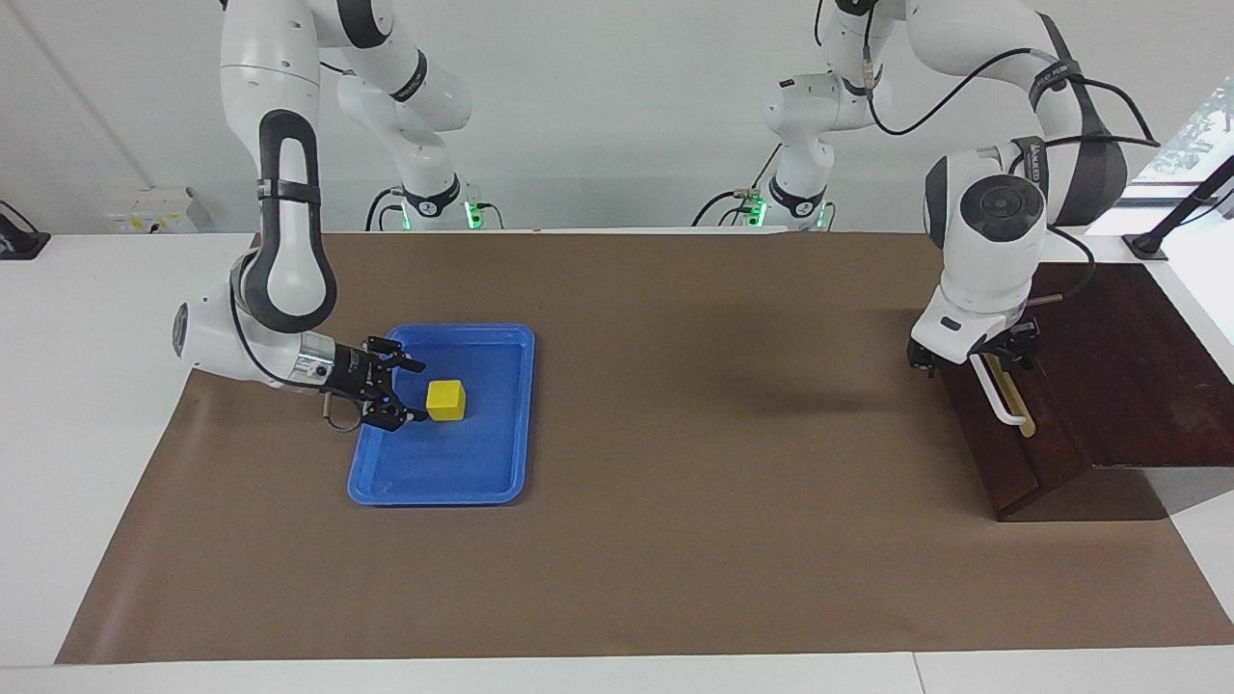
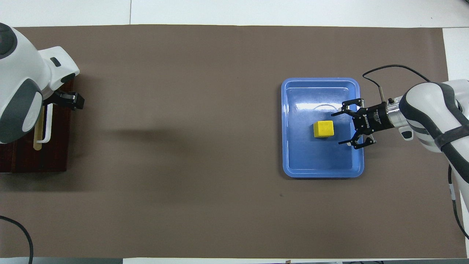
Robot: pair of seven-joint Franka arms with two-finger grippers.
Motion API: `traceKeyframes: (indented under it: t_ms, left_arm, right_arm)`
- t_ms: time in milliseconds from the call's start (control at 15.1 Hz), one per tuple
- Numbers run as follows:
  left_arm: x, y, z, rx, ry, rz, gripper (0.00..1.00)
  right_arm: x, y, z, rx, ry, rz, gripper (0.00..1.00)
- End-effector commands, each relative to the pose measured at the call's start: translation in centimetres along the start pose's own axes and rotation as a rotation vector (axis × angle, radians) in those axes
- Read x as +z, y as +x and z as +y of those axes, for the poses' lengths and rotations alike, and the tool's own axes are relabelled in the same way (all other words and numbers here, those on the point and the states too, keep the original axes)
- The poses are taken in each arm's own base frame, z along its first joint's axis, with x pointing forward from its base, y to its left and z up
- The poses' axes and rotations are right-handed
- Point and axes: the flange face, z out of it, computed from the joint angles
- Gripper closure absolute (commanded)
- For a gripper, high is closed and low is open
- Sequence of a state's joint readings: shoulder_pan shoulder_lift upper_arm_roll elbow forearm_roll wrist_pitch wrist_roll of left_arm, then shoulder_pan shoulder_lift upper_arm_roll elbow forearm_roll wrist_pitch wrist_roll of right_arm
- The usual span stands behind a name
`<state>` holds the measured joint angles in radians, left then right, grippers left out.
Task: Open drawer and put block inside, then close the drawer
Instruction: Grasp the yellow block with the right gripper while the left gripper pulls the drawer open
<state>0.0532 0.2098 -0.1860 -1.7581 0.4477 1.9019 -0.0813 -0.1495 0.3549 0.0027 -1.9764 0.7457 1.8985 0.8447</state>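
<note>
**Facing view: both grippers at their targets, drawer shut, block in the tray**

Facing view shows brown paper [image 1: 675, 540] covering the table. At the left arm's end sits the dark wooden box, its drawer [image 1: 1003, 443] closed. The left gripper [image 1: 974, 359] is down at the drawer front, by the end of the white handle [image 1: 998, 395] nearer the robots; the wrist hides its fingers, so I cannot tell whether they touch the bar, though they appear to stand wide. Toward the right arm's end lies the blue tray [image 1: 501, 482]. Low over its edge the right gripper [image 1: 410, 390] has its fingers spread wide, pointing at the block [image 1: 446, 399], just beside it and holding nothing. The yellow block rests in the tray, about mid-floor.
</note>
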Motion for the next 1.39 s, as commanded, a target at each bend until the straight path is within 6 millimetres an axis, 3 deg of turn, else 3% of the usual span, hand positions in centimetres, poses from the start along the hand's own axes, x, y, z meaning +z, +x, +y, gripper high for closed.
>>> traceKeyframes:
  t_ms: [0, 199, 332, 531, 663, 1061, 1326]
  left_arm:
    - [1.5, -0.4, -1.1, -0.007, 0.028, 0.025, 0.00]
    - [2.3, -0.2, -1.2, 0.003, 0.043, 0.027, 0.00]
    - [4.1, 0.2, -0.5, 0.038, 0.076, 0.008, 0.00]
    - [4.4, 0.0, -0.3, 0.042, 0.074, 0.011, 0.00]
    - [5.8, -0.5, -0.7, 0.038, 0.065, 0.014, 0.00]
    - [7.0, -1.5, 0.3, 0.030, 0.056, 0.014, 0.00]
    - [6.4, -1.4, 1.2, 0.000, 0.048, 0.023, 0.00]
  right_arm:
    - [0.6, 0.2, 0.9, -0.025, 0.007, -0.032, 0.00]
    - [0.7, 0.2, 0.9, -0.030, 0.008, -0.030, 0.00]
    - [0.8, 0.2, 0.9, -0.028, 0.011, -0.027, 0.00]
    - [1.1, -0.1, 0.7, -0.035, 0.010, -0.022, 0.00]
    - [1.1, -0.2, 0.5, -0.035, 0.024, -0.016, 0.00]
    - [1.2, -0.2, 0.4, -0.039, 0.032, -0.012, 0.00]
    - [1.3, -0.1, 0.5, -0.033, 0.042, -0.021, 0.00]
